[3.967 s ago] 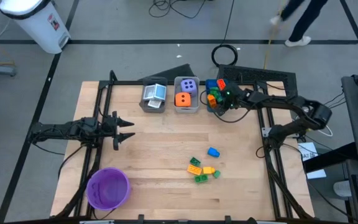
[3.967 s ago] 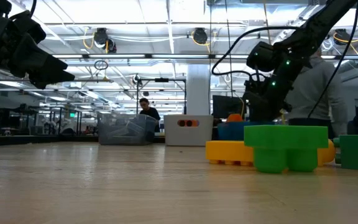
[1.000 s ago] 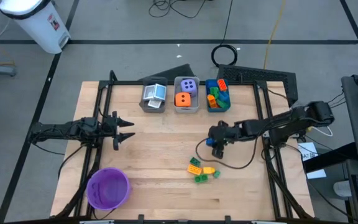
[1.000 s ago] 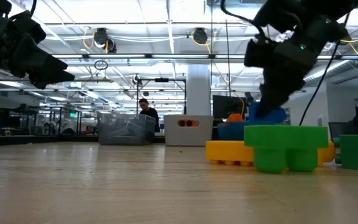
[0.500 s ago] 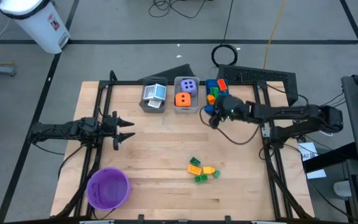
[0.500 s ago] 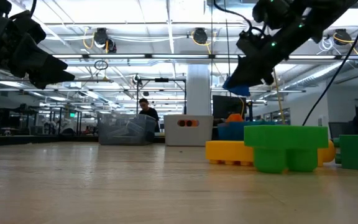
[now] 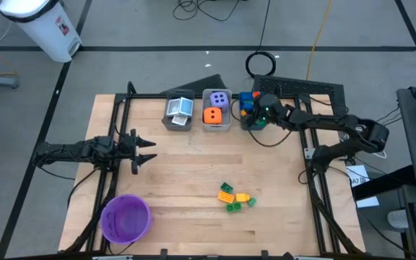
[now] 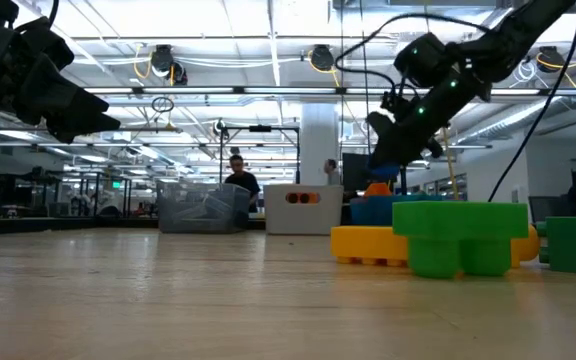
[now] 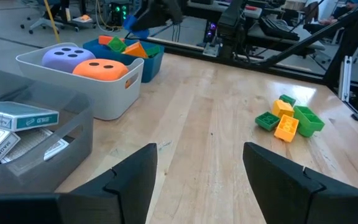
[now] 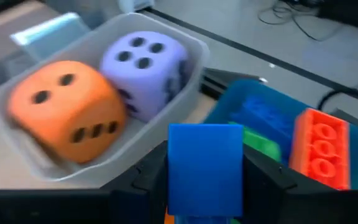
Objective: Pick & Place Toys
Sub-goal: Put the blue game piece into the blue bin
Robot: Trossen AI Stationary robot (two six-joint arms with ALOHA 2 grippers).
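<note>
My right gripper (image 7: 250, 115) hovers over the near left part of the blue bin (image 7: 260, 121), shut on a blue brick (image 10: 205, 165). The brick also shows in the low view (image 8: 388, 155). The blue bin holds several bricks, among them an orange-red one (image 10: 319, 149). A small heap of green, yellow and orange bricks (image 7: 235, 197) lies on the table's near middle. The purple die (image 7: 220, 100) and the orange die (image 7: 212, 115) sit in the clear bin. The cards (image 7: 180, 108) lie in the grey bin. My left gripper (image 7: 149, 151) waits open and empty at the table's left. My right gripper pinches the blue brick by two opposite sides (image 10: 174, 168) between its two fingers (image 10: 263, 177). The fingers come from the table's right, slanting down. The brick is lifted clear, above the blue bin.
The three bins stand in a row at the far edge, the clear one (image 7: 227, 124) between the other two. A round purple bowl (image 7: 125, 218) stands at the near left corner. The black frame rails (image 7: 309, 166) run along the table's sides. Bare wood lies in the middle.
My right gripper has lifted the blue brick off the table beside the brick heap. It has carried the brick up and toward the far edge, and now holds it over the blue bin. The heap has stayed where it was.
</note>
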